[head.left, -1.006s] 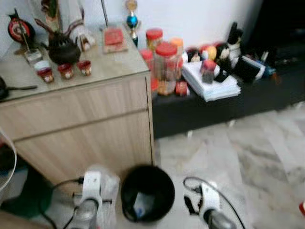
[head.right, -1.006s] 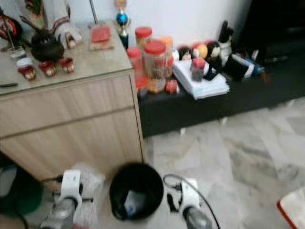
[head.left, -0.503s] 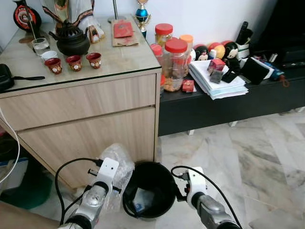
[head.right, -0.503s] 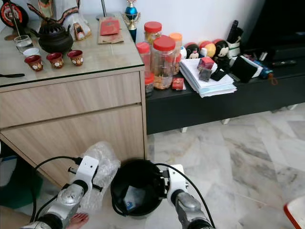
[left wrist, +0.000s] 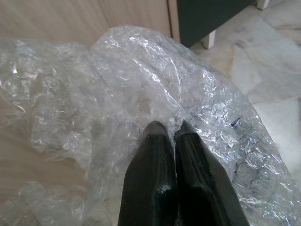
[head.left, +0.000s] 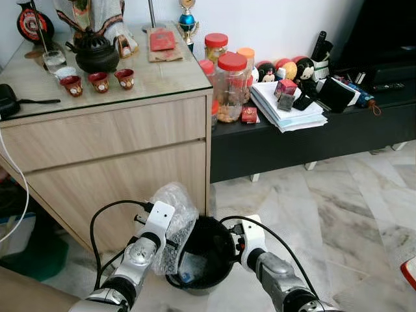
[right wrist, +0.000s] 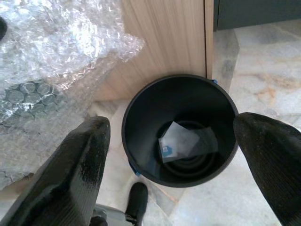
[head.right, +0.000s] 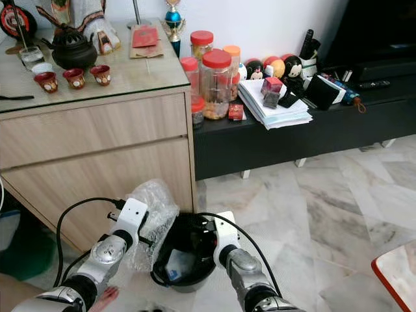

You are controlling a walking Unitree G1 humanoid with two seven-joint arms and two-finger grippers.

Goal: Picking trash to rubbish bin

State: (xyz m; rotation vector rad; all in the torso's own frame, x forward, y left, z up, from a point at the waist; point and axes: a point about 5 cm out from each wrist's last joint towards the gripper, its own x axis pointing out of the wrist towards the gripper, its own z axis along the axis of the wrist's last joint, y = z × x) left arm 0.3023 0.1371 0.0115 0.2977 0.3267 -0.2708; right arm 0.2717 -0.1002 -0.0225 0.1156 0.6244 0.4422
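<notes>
A crumpled sheet of clear bubble wrap (head.left: 174,214) hangs at the left rim of the black rubbish bin (head.left: 213,246), which stands on the floor beside the cabinet corner. My left gripper (left wrist: 165,128) is shut on the bubble wrap, its fingertips pinching a fold. The right gripper (right wrist: 169,123) is open and held over the bin's right side, its fingers (right wrist: 77,169) spread wide above the bin's mouth (right wrist: 141,110). A scrap of paper (right wrist: 186,141) lies at the bottom of the bin.
A light wooden cabinet (head.left: 110,149) with a tea set on top stands just behind the bin. A low black bench (head.left: 305,133) to the right carries jars and papers. Marble floor (head.left: 338,214) stretches to the right. Black cables loop off both wrists.
My left gripper has carried the bubble wrap to the right and up, to the bin's rim. The right gripper has moved in over the bin. The view has also shifted and sharpened.
</notes>
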